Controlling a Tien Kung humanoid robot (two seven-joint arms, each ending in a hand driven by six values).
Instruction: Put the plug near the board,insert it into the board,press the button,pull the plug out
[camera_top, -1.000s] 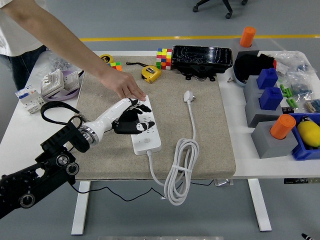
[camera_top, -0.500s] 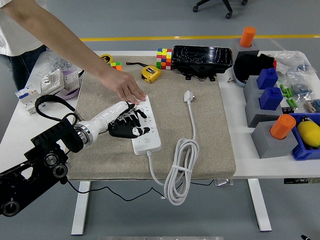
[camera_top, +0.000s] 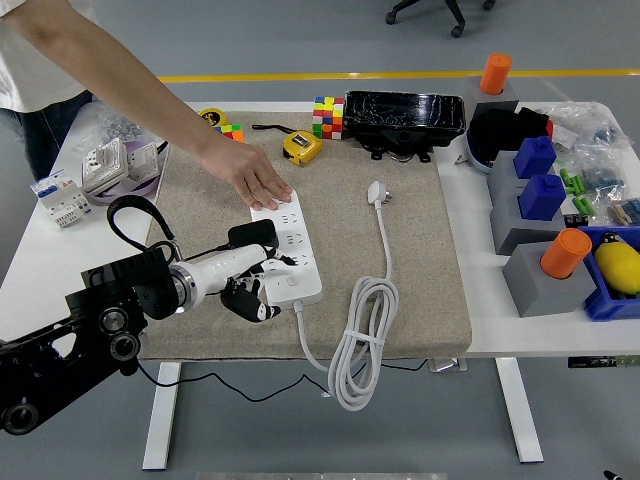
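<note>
A white power strip (camera_top: 289, 250) lies on the tan mat (camera_top: 410, 270), its cord coiled toward the mat's front edge. The white plug (camera_top: 377, 192) lies unplugged on the mat, right of the strip and apart from it. My left hand (camera_top: 250, 285) is at the strip's near left corner, fingers curled and touching its edge, holding nothing. A person's hand (camera_top: 252, 181) presses down on the strip's far end. My right arm is out of view.
A yellow tape measure (camera_top: 300, 147), colour cubes (camera_top: 327, 116) and a black case (camera_top: 404, 118) sit at the mat's back. Socket modules (camera_top: 112, 165) lie far left. Blue and grey blocks (camera_top: 535, 215) with orange cylinders stand at the right.
My left hand slid off the top of the strip, back toward me, to its near left corner. The person's hand stays on the strip's far end. The plug has not moved.
</note>
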